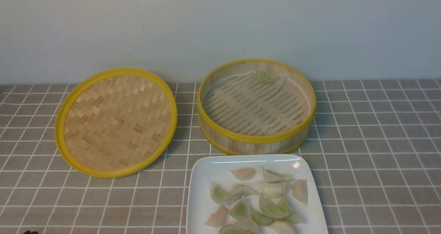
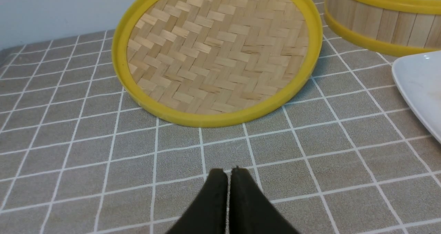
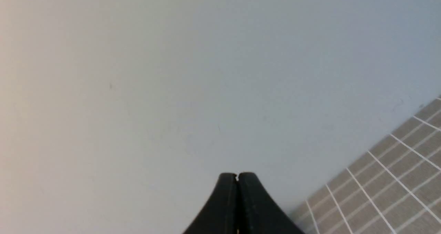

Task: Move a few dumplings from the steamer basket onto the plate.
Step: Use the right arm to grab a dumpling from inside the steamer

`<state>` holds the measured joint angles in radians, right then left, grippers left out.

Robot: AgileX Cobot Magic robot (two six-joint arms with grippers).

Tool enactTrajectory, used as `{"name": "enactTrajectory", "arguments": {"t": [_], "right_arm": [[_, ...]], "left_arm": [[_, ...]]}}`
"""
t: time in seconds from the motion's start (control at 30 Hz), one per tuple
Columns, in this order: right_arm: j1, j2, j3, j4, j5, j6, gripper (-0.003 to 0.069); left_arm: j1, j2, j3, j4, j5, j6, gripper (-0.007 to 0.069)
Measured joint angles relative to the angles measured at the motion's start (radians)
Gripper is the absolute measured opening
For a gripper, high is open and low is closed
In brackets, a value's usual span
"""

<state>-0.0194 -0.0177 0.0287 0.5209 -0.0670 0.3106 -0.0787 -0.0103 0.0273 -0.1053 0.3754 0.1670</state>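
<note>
My left gripper [image 2: 229, 173] is closed on nothing, low over the checked cloth [image 2: 69, 151] in front of the woven lid [image 2: 217, 54]; my right gripper [image 3: 237, 177] is closed and empty too, facing the wall [image 3: 172, 72]; the steamer basket [image 1: 256, 139] sits just behind the plate [image 1: 203, 179], with one green dumpling [image 1: 265, 77] at its far wall; the other dumplings [image 1: 268, 196] lie clustered on the plate.

Soft even light, faint glare on the plate [image 1: 203, 192], short shadows
</note>
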Motion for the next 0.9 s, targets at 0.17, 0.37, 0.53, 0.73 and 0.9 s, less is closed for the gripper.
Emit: {"name": "enactTrajectory", "arguments": {"t": [0.17,0.37,0.53,0.73,0.9], "right_arm": [[0.000,0.000,0.000,0.039,-0.064,-0.006,-0.0015],[0.000,0.000,0.000,0.051,-0.087,0.006,-0.0015],[0.024,0.056,-0.175,-0.020,0.122,-0.012,-0.0015],[0.070,0.398,-0.594,-0.183,0.548,-0.173,-0.0015],[0.078,0.848,-1.016,-0.208,0.901,-0.365,-0.0015]], "left_arm": [[0.000,0.000,0.000,0.000,0.000,0.000,-0.0005],[0.000,0.000,0.000,0.000,0.001,0.000,-0.0005],[0.000,0.000,0.000,0.000,0.000,0.000,-0.0005],[0.000,0.000,0.000,0.000,0.001,0.000,-0.0005],[0.000,0.000,0.000,0.000,0.001,0.000,-0.0005]]}}
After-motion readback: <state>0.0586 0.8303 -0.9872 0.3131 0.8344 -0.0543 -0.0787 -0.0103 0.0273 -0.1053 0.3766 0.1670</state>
